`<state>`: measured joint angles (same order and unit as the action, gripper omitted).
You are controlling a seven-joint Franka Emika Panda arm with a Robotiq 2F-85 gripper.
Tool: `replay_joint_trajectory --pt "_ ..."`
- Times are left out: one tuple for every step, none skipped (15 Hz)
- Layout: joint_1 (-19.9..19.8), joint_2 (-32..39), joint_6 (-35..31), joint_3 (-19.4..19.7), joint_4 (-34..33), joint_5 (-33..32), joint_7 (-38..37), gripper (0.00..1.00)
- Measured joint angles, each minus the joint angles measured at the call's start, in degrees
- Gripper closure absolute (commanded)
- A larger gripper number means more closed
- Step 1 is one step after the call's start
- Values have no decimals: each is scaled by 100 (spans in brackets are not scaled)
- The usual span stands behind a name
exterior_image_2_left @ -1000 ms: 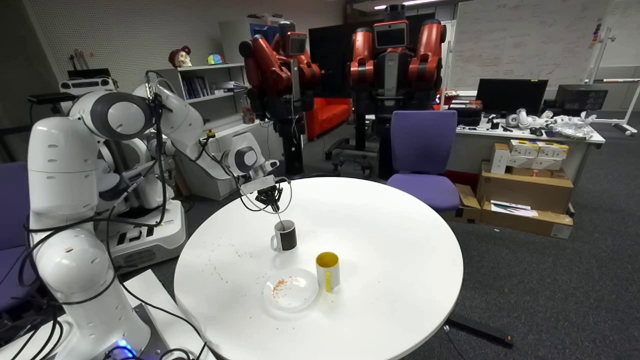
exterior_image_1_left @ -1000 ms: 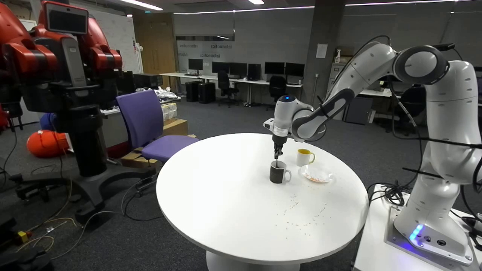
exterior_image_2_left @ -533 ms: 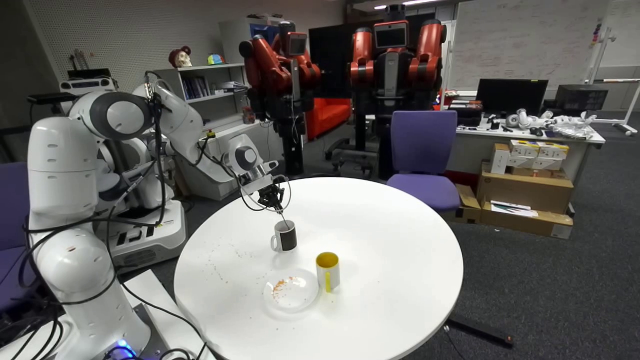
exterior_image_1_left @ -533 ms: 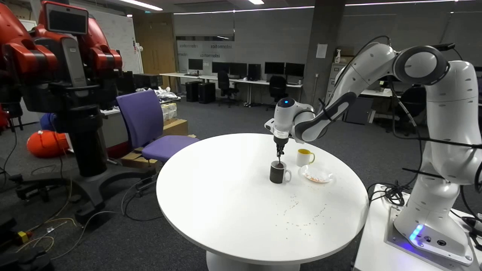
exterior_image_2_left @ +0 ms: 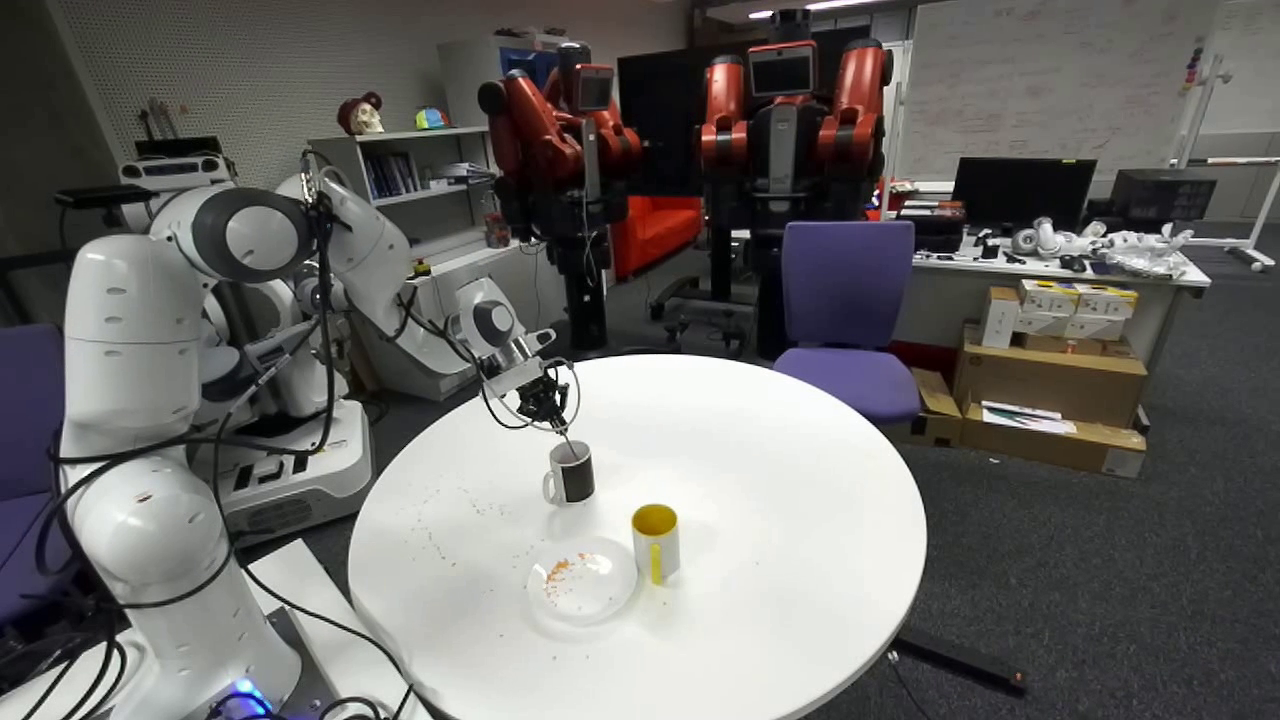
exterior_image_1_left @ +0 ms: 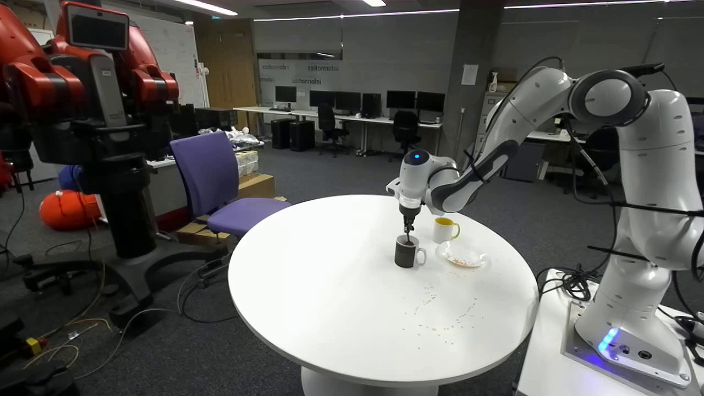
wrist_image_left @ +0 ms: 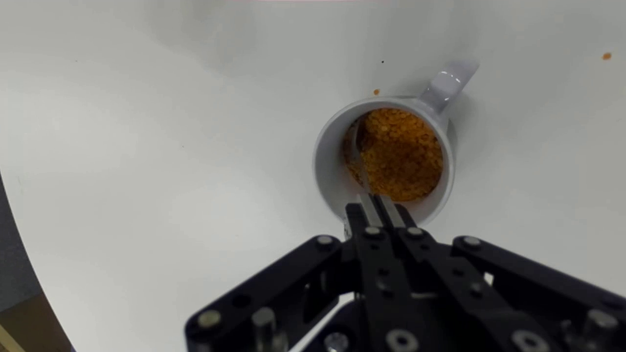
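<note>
Jaws all but together, the tool (wrist_image_left: 379,200) pinches the upper end of a thin spoon (wrist_image_left: 363,171) just above the rim of the dark mug (exterior_image_2_left: 576,483). Spoon and mug share centre stage: in both exterior views the mug stands upright on the round desk (exterior_image_2_left: 780,470), handle out to the side, with the spoon running down into it. The wrist view finds its lower end by the inner wall, among orange grains (wrist_image_left: 406,151) that cover the bottom; how deep it reaches cannot be told.

By appearances the work is about midway. Taking hold of the spoon and dipping it into the grains look done; moving the grains about or lifting some out, and drawing the spoon clear, look left to do. No load of grains shows raised above the rest.

Near the mug but apart from it lies a plate (exterior_image_2_left: 605,603) with orange bits (exterior_image_2_left: 557,572) on it. Just beside the plate, upright and untouched by the tool, is a yellow mug (exterior_image_2_left: 656,540) whose contents, if any, do not show; whether mug and plate touch cannot be told. Across the desk, crumbs (exterior_image_1_left: 438,328) lie strewn in loose trails, ungathered.
</note>
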<state>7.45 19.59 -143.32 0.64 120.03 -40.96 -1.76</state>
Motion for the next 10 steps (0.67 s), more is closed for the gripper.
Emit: replay_joint_trajectory --pt "-2 47 -35 0 -2 -18 -1 99" --pt "-3 104 -91 6 -2 -39 -3 99" --pt "-3 161 -161 17 -3 -50 -4 99" --pt "-4 219 -242 36 -5 -55 -4 99" --pt "-6 276 -339 61 -5 -56 -4 99" --pt "-9 298 -436 85 -7 -55 -4 99" --pt "-20 301 -520 114 -3 -48 -4 99" --pt "-50 301 -600 136 5 -26 -5 99" --pt "-104 301 -700 149 13 8 -5 99" --pt "-185 299 -851 153 31 105 1 99"
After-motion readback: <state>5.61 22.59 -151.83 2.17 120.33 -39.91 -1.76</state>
